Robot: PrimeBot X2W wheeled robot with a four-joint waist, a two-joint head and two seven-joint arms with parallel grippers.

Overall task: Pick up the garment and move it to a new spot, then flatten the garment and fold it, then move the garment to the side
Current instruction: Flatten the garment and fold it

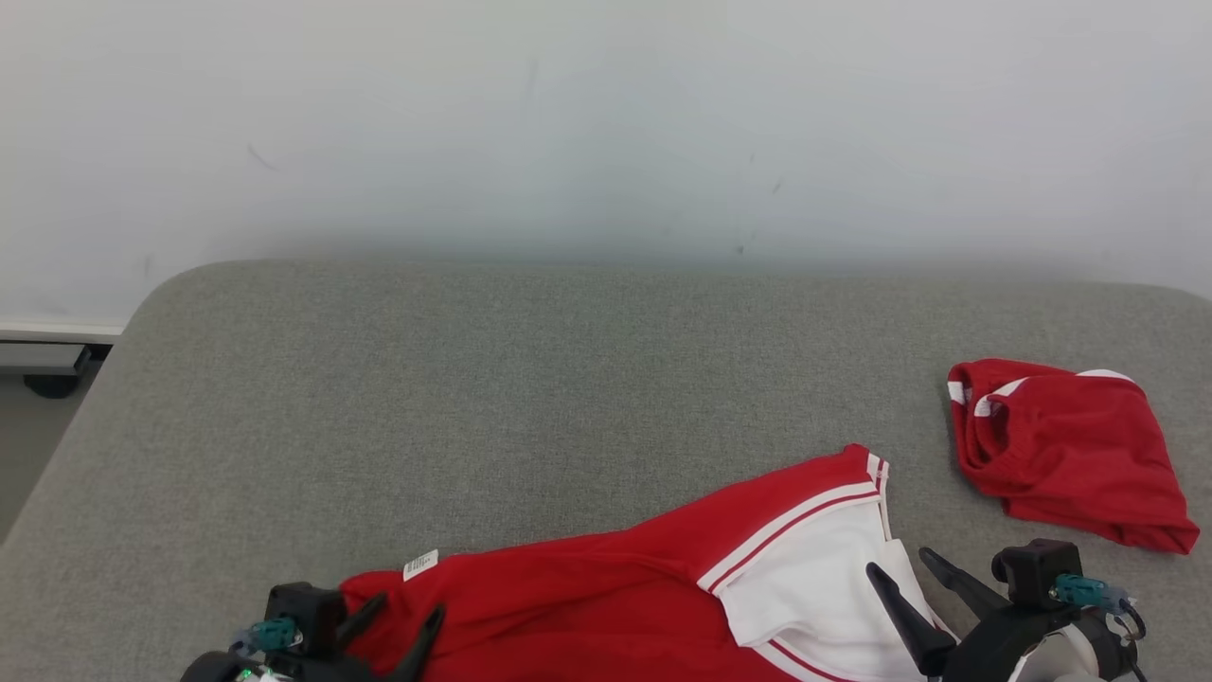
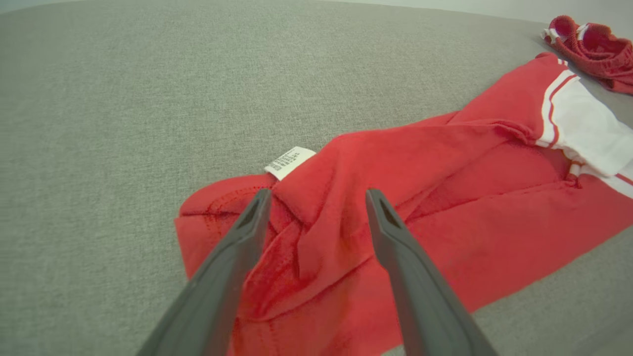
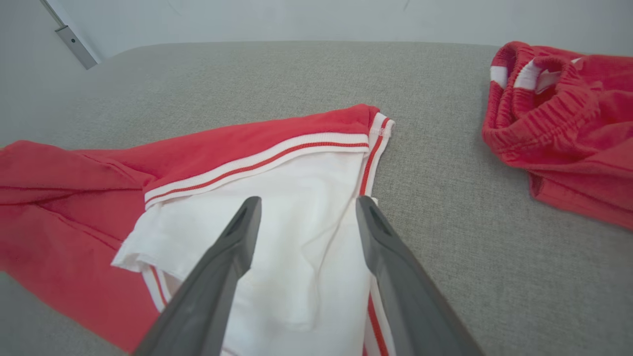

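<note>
Left wrist view: label [image 2: 290,162] on garment [image 2: 445,207] illegible; left gripper spread, empty.

Red-and-white knit cloth garment [image 1: 587,597]: soft, matt. Grey padded surface [image 1: 473,379]: coarse woven fabric, matt. Smaller red cloth bundle [image 1: 1079,455] at its right edge: gathered elastic band. Left gripper [image 2: 319,194] fingers [image 2: 415,296]: smooth matt plastic.

Setting: plain indoor workroom, lab-like. Evidence: bare, scuffed white wall [image 1: 606,114]; grey fabric-covered bench [image 1: 473,379] with rounded corner; white skirting strip [image 1: 57,332] low at left.
</note>
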